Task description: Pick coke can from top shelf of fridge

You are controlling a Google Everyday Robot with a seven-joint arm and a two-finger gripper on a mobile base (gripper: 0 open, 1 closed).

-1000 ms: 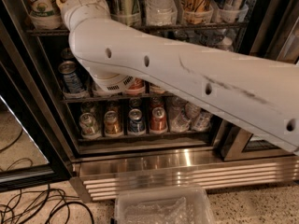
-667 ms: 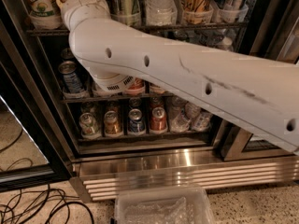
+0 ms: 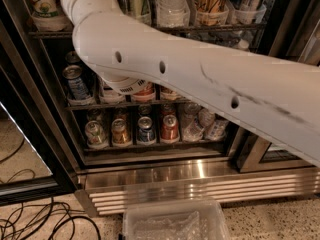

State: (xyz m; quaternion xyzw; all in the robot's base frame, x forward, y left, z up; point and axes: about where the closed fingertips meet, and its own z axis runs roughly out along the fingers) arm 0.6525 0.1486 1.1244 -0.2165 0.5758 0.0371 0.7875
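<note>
My white arm (image 3: 200, 79) crosses the view from the lower right to the upper left and runs out of the top edge at the top shelf (image 3: 220, 28) of the fridge (image 3: 35, 114). My gripper is past that edge, out of view. The top shelf is a dark wire rack with big cans and bottles standing in clear plastic cups (image 3: 47, 21). No coke can shows on it; the arm hides part of the shelf. A red can (image 3: 170, 127) stands on the lowest rack, its label unreadable.
A blue-and-white can (image 3: 77, 81) stands on the middle rack. A silver can (image 3: 95, 133), a gold can (image 3: 119, 131) and a blue can (image 3: 145, 130) stand on the lowest rack. On the floor, a clear plastic bin (image 3: 172, 221) lies below the ribbed steel base (image 3: 200, 181), with black cables (image 3: 30, 219) to its left. The open glass door (image 3: 20, 149) is at the left.
</note>
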